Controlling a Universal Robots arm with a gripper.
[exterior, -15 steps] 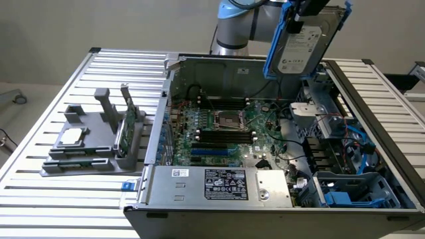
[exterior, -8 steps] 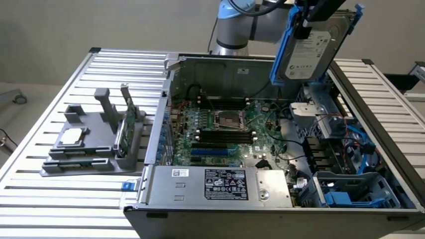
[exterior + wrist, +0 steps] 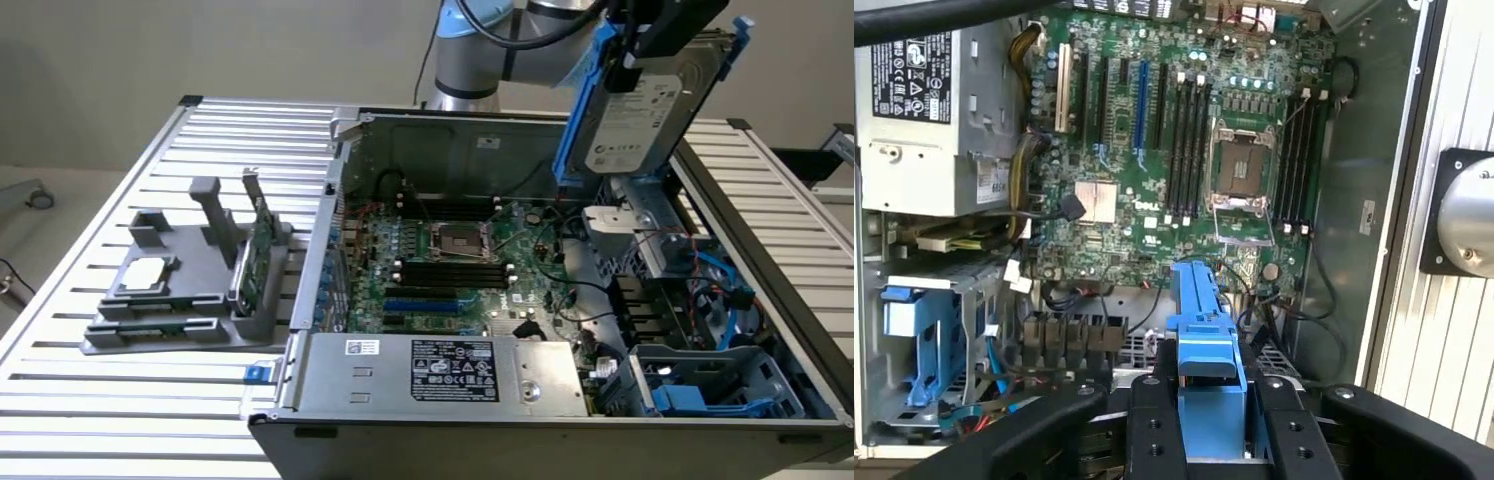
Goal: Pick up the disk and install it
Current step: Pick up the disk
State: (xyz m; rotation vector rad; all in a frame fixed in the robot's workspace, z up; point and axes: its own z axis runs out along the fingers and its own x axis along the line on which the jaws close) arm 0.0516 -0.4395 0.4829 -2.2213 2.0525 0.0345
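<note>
Disk (image 3: 641, 115) in the air, over the far corner of the open computer case (image 3: 310, 300) on the exterior view's right. Silver-grey body with the white label turned toward the exterior camera, and a blue carrier running up both long edges. Long axis stands nearly upright, top leaning slightly toward the exterior view's right. It touches nothing below it.

Gripper (image 3: 638, 62) has it by the upper part; fingers (image 3: 1154, 425) are closed on the carrier from either side. In the wrist view the blue carrier edge of the disk (image 3: 1206, 340) juts out from between them, pointing down into the case. So the disk hangs below the fingers, its free end lowest.

Directly under that free end is the drive cage (image 3: 667, 250), amid loose blue and white cables at the case's edge on the exterior view's right. Nearer the exterior camera, another blue carrier (image 3: 694, 395) sits in the lower bay. Whether the slot under the disk is free cannot be told.

Motherboard (image 3: 447, 250) lies flat in the middle of the case, with the power supply (image 3: 441, 375) along the near side.

Well apart on the bench (image 3: 80, 400), toward the exterior view's left, is a grey fixture (image 3: 174, 325) carrying a small square chip (image 3: 144, 272) and an upright green card (image 3: 247, 265).
</note>
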